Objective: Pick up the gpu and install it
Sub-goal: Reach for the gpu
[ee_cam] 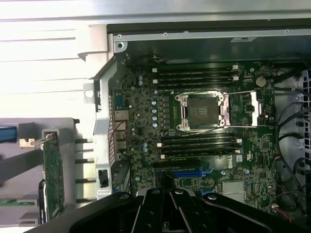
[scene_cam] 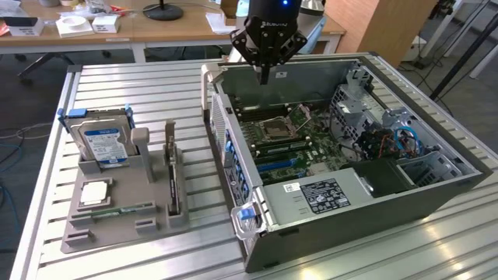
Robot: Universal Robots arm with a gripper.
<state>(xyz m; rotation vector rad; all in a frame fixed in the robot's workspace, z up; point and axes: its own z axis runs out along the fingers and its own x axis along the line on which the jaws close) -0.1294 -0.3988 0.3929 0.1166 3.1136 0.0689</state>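
The gripper [scene_cam: 265,77] points straight down over the back of the open computer case [scene_cam: 350,227]. Its fingers are pressed together and hold nothing. On the exterior view's left, a grey stand [scene_cam: 116,220] holds a hard drive [scene_cam: 104,146]. Just beside it the gpu [scene_cam: 172,172] stands on its thin edge, so its faces are hard to see. The arm is cut off up top.

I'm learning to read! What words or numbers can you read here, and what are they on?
None can be read for sure.
White lettering on the gripper: too blurred.
Blue label on the hard drive: too small.
Black sticker on the power supply: too small.
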